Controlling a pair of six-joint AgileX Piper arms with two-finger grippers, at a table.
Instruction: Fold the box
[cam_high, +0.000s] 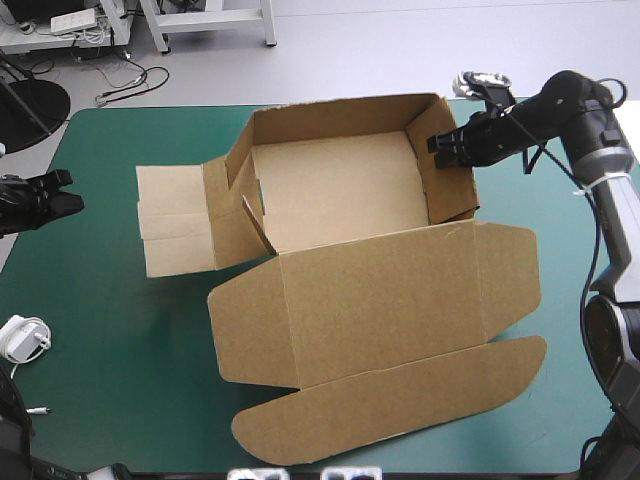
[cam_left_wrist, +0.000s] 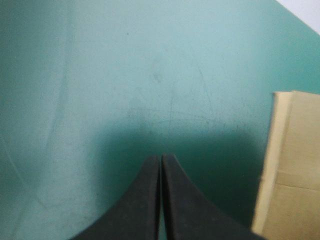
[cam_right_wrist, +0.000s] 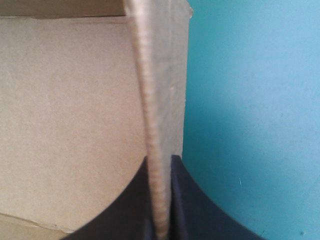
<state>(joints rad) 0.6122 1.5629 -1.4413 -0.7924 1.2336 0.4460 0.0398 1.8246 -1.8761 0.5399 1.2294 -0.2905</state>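
Observation:
The brown box (cam_high: 340, 190) sits mid-table as an open tray with its far and right walls raised, its left wall's flaps (cam_high: 175, 220) lying spread flat, and its lid (cam_high: 380, 310) flat toward the near edge. My right gripper (cam_high: 447, 150) is shut on the box's right wall (cam_right_wrist: 159, 100), whose edge runs up between its fingers (cam_right_wrist: 125, 205). My left gripper (cam_high: 62, 195) rests at the table's left edge, shut and empty, over bare teal-green cover (cam_left_wrist: 125, 75). The left flap's corner (cam_left_wrist: 292, 165) shows ahead of it, to one side.
A white object with a cord (cam_high: 22, 338) lies at the near-left edge of the table. Bare cover lies left of the box and along the right edge.

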